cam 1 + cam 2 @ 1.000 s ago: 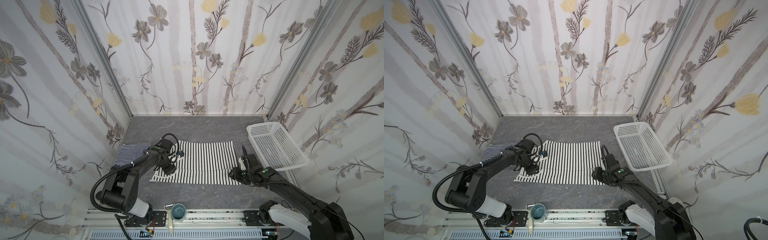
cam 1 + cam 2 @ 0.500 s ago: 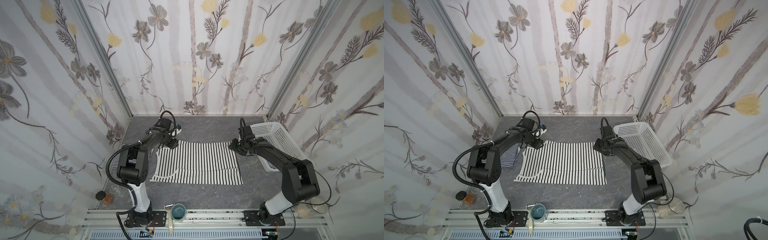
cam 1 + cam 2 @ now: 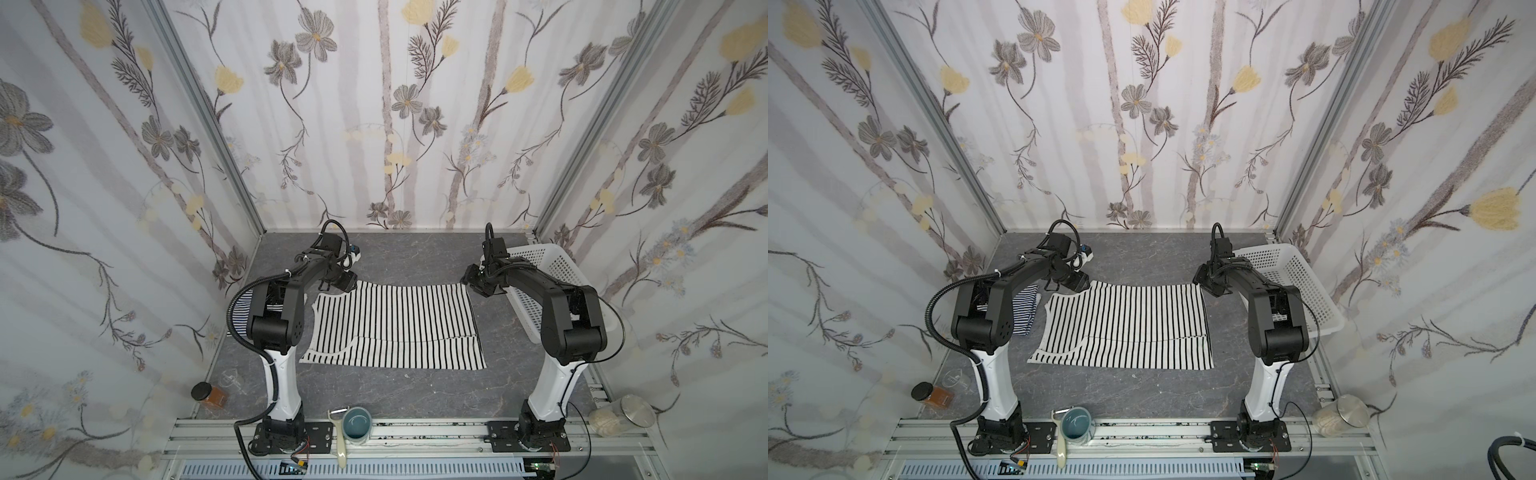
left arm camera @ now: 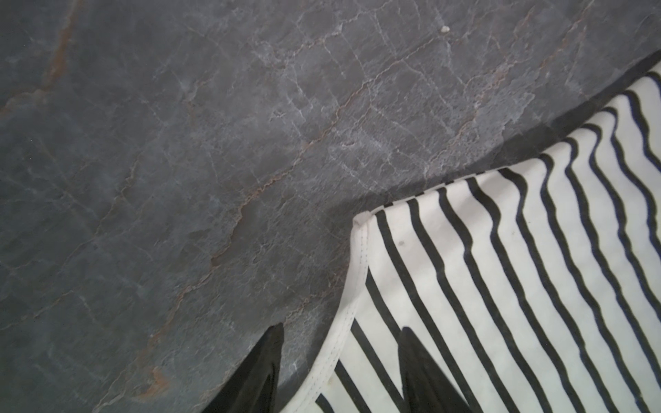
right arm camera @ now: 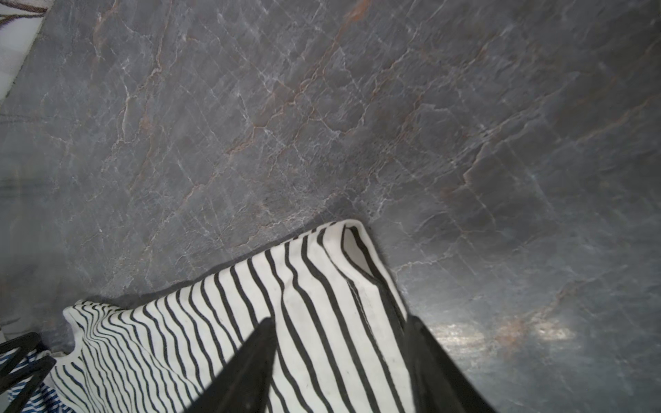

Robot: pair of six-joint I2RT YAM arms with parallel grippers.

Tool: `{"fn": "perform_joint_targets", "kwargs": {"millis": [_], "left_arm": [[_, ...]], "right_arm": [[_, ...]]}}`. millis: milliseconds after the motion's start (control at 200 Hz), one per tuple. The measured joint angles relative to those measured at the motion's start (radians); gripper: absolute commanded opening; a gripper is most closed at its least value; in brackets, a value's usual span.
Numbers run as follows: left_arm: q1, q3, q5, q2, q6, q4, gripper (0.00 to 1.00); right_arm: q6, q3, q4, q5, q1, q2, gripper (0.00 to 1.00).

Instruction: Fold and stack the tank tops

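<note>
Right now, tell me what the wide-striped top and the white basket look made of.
Wide-striped top: soft matte knit fabric, apparently; it ripples and has stitched hems. White basket: rigid, slightly glossy plastic, likely; perforated moulded walls.

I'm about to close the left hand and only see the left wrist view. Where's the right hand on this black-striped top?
Observer: The right hand is at the wide-striped top's far right corner, fingers apart, straddling its side edge.
Operator: Where's the other top?
Observer: The navy-striped top lies beside it on the left, partly hidden behind the left arm.
Operator: And the basket?
Observer: The white basket sits by the right wall, apart from the wide-striped top.
</note>
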State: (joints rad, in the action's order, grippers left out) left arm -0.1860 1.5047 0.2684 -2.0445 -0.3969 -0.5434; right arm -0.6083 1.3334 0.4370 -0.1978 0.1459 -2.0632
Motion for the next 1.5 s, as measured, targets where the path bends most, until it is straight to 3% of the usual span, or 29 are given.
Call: {"fn": "perform_joint_targets", "kwargs": {"millis": [370,525,665,1234,1504], "left_arm": [[0.005,0.004,0.002,-0.017,0.004,0.019,0.54],[0.010,-0.002,0.002,-0.017,0.005,0.023,0.54],[0.010,-0.002,0.002,-0.024,0.008,0.027,0.54],[0.011,-0.013,0.001,-0.024,0.019,0.038,0.54],[0.011,-0.013,-0.003,-0.006,0.031,0.039,0.55]], "right_arm": [[0.083,-0.017,-0.066,-0.081,-0.039,-0.003,0.96],[0.118,0.067,-0.048,-0.054,-0.031,-0.019,0.86],[0.146,0.134,-0.004,-0.013,-0.021,-0.096,0.67],[0.180,0.265,0.104,0.003,0.026,-0.227,0.37],[0.180,0.286,0.146,0.021,0.029,-0.240,0.36]]}}
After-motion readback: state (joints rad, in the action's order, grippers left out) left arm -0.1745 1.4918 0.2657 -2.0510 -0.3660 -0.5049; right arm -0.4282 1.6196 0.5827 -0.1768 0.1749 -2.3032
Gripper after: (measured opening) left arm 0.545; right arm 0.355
